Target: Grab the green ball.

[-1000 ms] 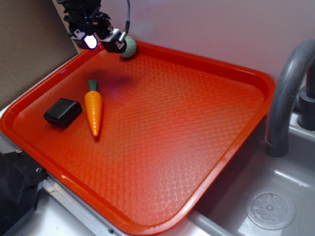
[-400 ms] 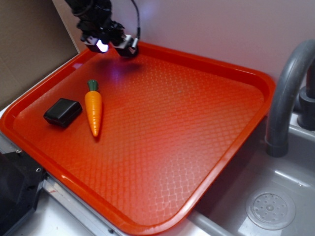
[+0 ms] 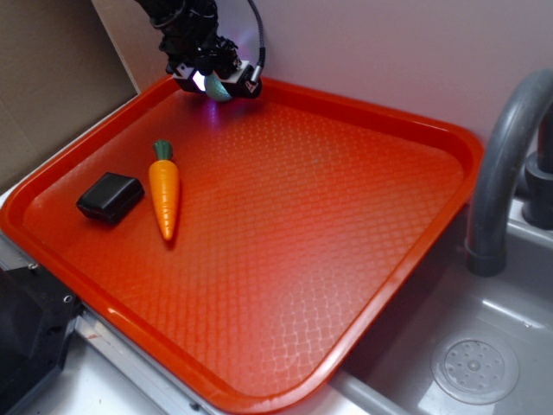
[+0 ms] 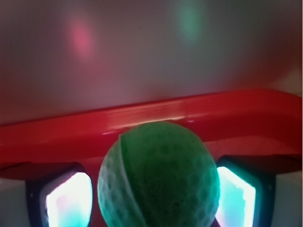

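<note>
we have our gripper (image 3: pixel 218 84) at the tray's (image 3: pixel 380 117) far rim, the green ball (image 4: pixel 158 177) sitting between its glowing fingers (image 4: pixel 70 198). whether they clench it we cannot tell; lifting remains.

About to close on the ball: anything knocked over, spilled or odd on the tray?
Nothing stands out. The green ball sits between the pincer fingers at the tray far rim; carrot and black block lie flat.
</note>
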`<control>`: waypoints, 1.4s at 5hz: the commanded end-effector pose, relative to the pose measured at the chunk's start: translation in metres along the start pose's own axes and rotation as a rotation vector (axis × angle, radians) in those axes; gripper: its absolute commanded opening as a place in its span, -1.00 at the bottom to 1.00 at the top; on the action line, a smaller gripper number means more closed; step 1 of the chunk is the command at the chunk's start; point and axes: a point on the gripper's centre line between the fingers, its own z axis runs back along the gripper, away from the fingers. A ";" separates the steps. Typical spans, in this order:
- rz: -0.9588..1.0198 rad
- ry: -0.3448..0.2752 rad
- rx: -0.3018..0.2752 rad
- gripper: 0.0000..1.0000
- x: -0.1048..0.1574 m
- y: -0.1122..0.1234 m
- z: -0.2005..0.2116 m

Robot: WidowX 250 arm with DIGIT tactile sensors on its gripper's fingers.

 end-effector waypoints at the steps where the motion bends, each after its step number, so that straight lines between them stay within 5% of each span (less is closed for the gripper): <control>1: -0.018 -0.052 -0.005 -1.00 0.005 -0.009 0.008; 3: -0.030 -0.042 0.034 -1.00 -0.006 -0.008 0.021; 4: -0.061 0.030 0.019 -1.00 -0.031 -0.016 0.077; 5: -0.094 0.210 -0.084 -1.00 -0.059 -0.050 0.141; 7: -0.103 0.164 -0.096 -1.00 -0.058 -0.070 0.241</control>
